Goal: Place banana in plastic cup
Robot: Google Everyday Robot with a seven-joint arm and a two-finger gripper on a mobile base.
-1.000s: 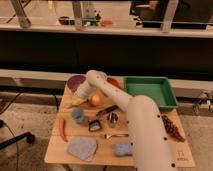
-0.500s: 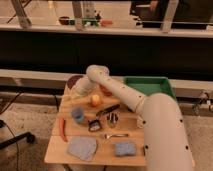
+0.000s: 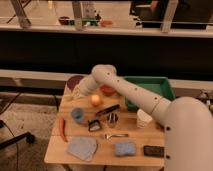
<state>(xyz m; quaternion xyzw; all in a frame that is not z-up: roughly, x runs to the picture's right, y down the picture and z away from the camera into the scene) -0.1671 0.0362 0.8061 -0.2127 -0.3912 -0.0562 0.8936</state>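
— Where are the fingers? 
— Mostly closed, the gripper (image 3: 80, 91) sits low at the desk's (image 3: 102, 150) far left corner, right at the banana (image 3: 75, 95), though a hold on it cannot be made out.

— And around it? 
— The plastic cup (image 3: 77, 115) stands nearer, well apart; an orange fruit (image 3: 95, 100) sits just right, a red chili (image 3: 62, 129) lies at the left edge

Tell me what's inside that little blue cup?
Nothing shows inside the blue cup from this angle; its bottom is hidden. The banana is farther back, by the mostly shut claw, partly covered by the arm.
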